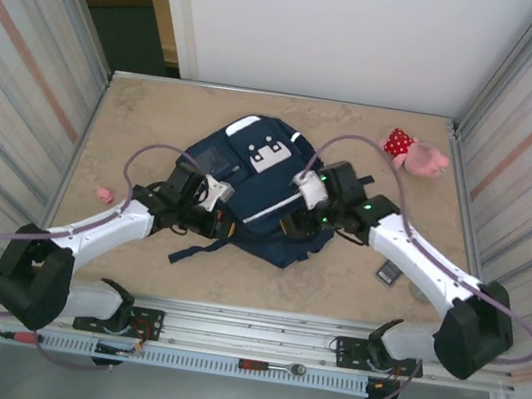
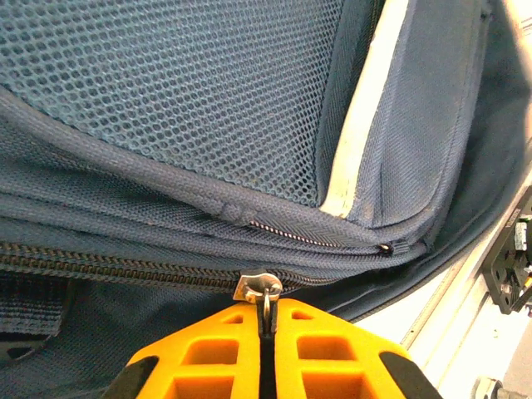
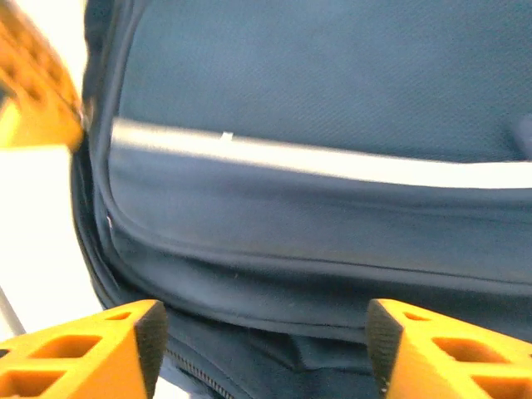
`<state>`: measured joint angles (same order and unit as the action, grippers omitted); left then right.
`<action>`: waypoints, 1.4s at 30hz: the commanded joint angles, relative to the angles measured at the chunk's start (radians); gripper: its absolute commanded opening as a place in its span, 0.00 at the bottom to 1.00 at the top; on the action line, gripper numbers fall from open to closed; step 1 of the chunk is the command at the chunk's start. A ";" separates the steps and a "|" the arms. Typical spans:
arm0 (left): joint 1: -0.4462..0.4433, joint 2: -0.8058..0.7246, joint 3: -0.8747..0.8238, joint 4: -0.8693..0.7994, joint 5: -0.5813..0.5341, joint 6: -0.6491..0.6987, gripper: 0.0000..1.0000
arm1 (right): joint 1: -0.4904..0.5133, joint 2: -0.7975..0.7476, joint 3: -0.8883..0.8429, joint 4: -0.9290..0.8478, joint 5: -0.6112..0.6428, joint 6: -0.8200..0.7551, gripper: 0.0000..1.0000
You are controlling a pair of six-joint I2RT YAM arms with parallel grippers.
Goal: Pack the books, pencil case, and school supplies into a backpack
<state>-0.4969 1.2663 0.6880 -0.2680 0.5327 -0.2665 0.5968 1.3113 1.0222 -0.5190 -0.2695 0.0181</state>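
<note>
– At the table's centre lies the backpack. How far along?
– Partway, I'd judge. The left gripper is pinched tight on the zipper pull at the bag's 8 o'clock edge. The right gripper stands wide and holds nothing, at the bag's 3 o'clock side.
– What's left?
– The grey calculator lies on the table at the bag's 4 o'clock, unpacked.
</note>
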 commanded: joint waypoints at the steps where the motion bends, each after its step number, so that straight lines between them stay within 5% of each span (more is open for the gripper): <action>1: 0.006 -0.012 0.009 0.009 0.033 -0.007 0.04 | -0.107 -0.097 -0.051 -0.006 -0.137 0.472 0.69; 6: 0.004 -0.011 0.014 0.006 0.024 -0.001 0.04 | -0.145 -0.095 -0.154 -0.091 -0.176 0.753 0.71; 12: -0.009 -0.010 0.026 -0.012 0.006 0.019 0.04 | -0.129 -0.038 -0.245 0.064 -0.222 0.889 0.65; 20: -0.083 0.005 0.049 -0.008 0.004 0.025 0.06 | -0.114 0.038 -0.294 0.289 -0.227 0.981 0.25; 29: -0.259 0.108 0.127 0.019 0.050 0.032 0.14 | -0.102 0.029 -0.276 0.442 -0.231 1.021 0.07; 36: -0.331 0.162 0.206 0.067 0.036 0.033 0.40 | -0.157 0.028 -0.232 0.360 -0.294 0.902 0.06; 42: -0.252 0.027 0.210 -0.028 -0.028 0.232 0.67 | -0.292 0.030 -0.108 0.090 -0.389 0.578 0.17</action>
<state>-0.7963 1.3777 0.8734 -0.2661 0.5114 -0.1669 0.3519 1.3506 0.8265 -0.3168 -0.5804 0.8059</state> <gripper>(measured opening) 0.659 0.147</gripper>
